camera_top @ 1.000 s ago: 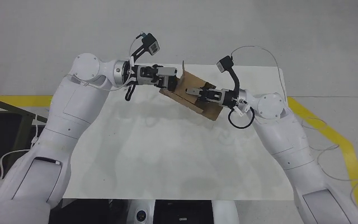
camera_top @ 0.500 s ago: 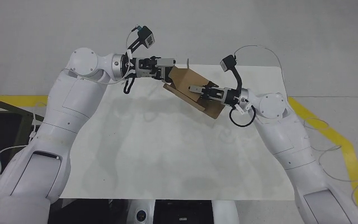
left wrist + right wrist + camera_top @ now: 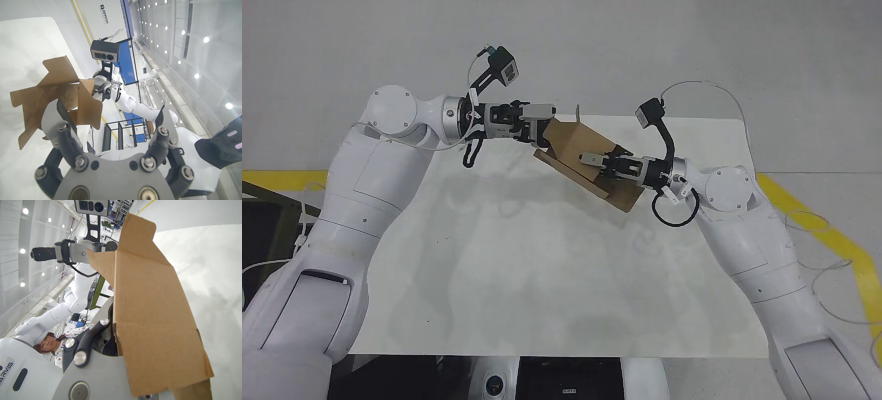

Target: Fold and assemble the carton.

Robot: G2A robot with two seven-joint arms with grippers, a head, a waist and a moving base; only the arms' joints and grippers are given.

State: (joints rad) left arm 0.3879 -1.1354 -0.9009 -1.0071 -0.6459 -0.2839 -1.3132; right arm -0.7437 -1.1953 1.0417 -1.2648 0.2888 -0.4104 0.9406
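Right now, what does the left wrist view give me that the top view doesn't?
Left wrist view: the left gripper open wide, one of its fingers against the splayed carton. Top view: the whole table, with the carton held above its far half. Both: the right gripper clamped on the carton's other end.

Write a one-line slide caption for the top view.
Right gripper grips a partly folded brown carton above the white table while the open left gripper sits at its other end.

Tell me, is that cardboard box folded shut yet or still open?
Open, not yet assembled. The carton is held up with its flaps splayed out in different directions; none is tucked shut.
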